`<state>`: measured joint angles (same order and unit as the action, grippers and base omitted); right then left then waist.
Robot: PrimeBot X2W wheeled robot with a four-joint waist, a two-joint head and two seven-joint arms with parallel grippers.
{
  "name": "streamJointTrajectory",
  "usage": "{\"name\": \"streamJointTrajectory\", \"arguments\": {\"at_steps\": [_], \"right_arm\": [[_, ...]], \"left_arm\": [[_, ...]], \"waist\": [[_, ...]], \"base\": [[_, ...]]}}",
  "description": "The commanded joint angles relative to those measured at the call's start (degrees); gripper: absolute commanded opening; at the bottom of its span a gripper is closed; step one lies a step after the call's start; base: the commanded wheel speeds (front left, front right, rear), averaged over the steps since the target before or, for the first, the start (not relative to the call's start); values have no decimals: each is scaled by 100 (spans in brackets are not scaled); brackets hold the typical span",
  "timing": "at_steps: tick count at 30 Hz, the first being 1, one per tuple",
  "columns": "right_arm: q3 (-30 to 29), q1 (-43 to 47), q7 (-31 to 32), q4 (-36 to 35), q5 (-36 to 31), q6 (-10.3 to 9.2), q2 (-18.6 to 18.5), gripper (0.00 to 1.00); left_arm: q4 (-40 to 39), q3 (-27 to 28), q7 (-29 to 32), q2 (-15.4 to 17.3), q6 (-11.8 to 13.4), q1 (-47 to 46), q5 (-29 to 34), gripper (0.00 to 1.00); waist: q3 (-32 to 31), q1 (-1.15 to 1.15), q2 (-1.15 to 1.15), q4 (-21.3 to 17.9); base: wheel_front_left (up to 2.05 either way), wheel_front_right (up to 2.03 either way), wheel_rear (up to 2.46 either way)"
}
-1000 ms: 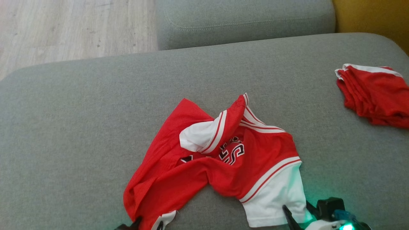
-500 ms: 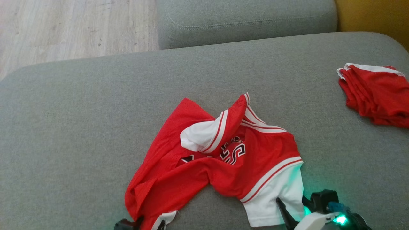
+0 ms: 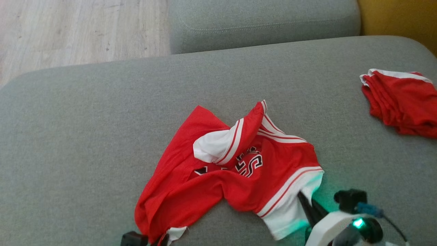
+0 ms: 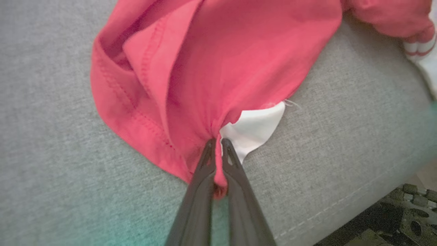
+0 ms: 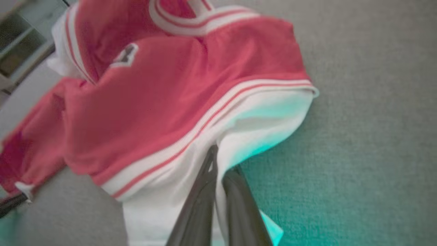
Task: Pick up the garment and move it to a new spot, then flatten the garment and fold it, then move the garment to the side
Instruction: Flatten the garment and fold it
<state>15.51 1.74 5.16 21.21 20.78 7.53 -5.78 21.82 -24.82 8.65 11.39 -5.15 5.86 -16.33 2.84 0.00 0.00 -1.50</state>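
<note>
Pinching the near left hem of the red and white garment (image 3: 239,171), the left gripper (image 4: 215,140) is holding its two dark fingers pressed together, with a fold of red cloth bunching between them beside a white corner. Its arm is reaching in low from the near edge of the grey cushion (image 3: 102,119), fingers pointing toward the far side. The right gripper (image 5: 214,150) is clamping the white panel at the garment's near right corner, fingers together and slanting toward the far left, the cloth puckering around their tips. Its pale forearm (image 3: 327,227) is angling in from the near right, with a green light (image 3: 357,223) glowing on it. The garment is lying crumpled in the near middle of the cushion, between the two grippers. A folded red piece (image 3: 403,99) is sitting well apart at the far right.
</note>
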Motion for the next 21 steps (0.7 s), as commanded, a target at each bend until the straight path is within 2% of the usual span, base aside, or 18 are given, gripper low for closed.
{"name": "streamJointTrajectory", "arguments": {"at_steps": [1, 5, 9, 13, 17, 21], "right_arm": [[85, -245, -89, -306, 107, -4, -21, 0], [-127, -174, 1, -1207, 842, -4, -153, 0], [-548, -16, 316, -2403, 1607, -4, -331, 0], [-1105, 70, 823, -3674, 2305, -4, -416, 0], [-1743, -78, 1464, -4820, 2768, -4, -366, 0], [-2384, -687, 2260, -5586, 3081, -4, -191, 0]], "left_arm": [[238, 54, 216, -3, -34, 116, -54, 0], [-417, 430, 178, -78, -62, 243, -641, 0], [-1830, 717, 417, 22, -153, 465, -1446, 0], [-3795, 812, 953, 379, -211, 610, -2408, 0], [-5681, 882, 1524, 776, -226, 379, -3447, 0], [-6891, 1115, 2060, 1009, -180, -288, -4467, 0]], "waist": [[-21, 0, 0, -1], [-121, 0, 0, 5], [-256, 0, 0, 31], [-308, 0, 0, 49], [-309, 0, 0, 56], [-211, 0, 0, 20]], "base": [[0, 0, 0], [0, 0, 0], [0, 0, 0], [0, 0, 0], [0, 0, 0], [0, 0, 0]]}}
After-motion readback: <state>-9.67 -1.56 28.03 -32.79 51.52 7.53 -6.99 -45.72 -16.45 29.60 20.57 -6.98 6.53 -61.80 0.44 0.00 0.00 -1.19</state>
